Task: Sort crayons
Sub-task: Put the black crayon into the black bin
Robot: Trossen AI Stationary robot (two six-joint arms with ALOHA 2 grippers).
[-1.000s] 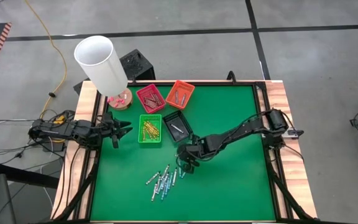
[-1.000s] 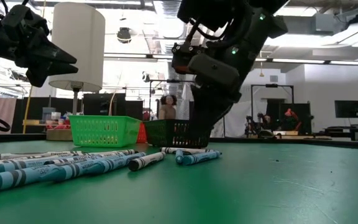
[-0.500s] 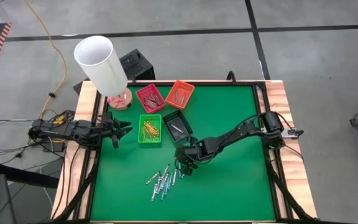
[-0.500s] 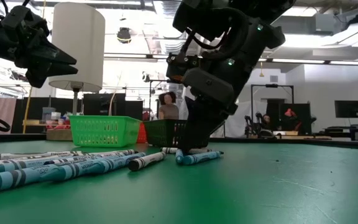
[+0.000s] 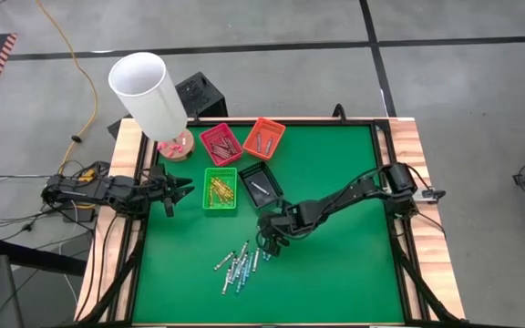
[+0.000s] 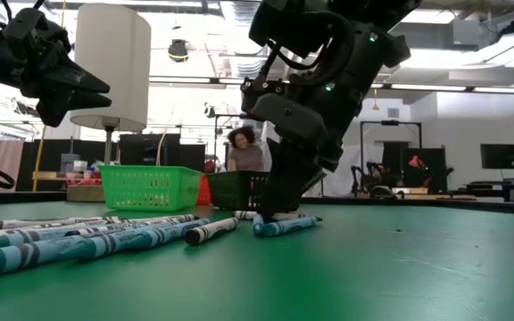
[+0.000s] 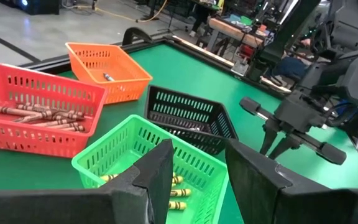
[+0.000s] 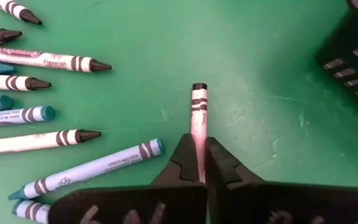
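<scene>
Your right gripper (image 8: 199, 163) is down on the green table (image 5: 335, 273), jaws closed on one white crayon (image 8: 198, 118) at the edge of the loose pile of crayons (image 5: 240, 264). Just beside that crayon lies a light blue crayon (image 8: 92, 169); the black tray (image 5: 259, 185) stands near the gripper.

Your left gripper (image 7: 197, 180) hovers at the table's left edge, jaws apart and holding nothing, beside the green tray (image 5: 220, 189).

You have four trays: green with yellow crayons, black with one pale crayon, a red tray (image 5: 221, 143) with brown crayons, and an orange tray (image 5: 263, 138) with a few. A white lamp (image 5: 148, 93) stands at the table's far left corner. A person (image 6: 244, 148) shows in the room beyond.
</scene>
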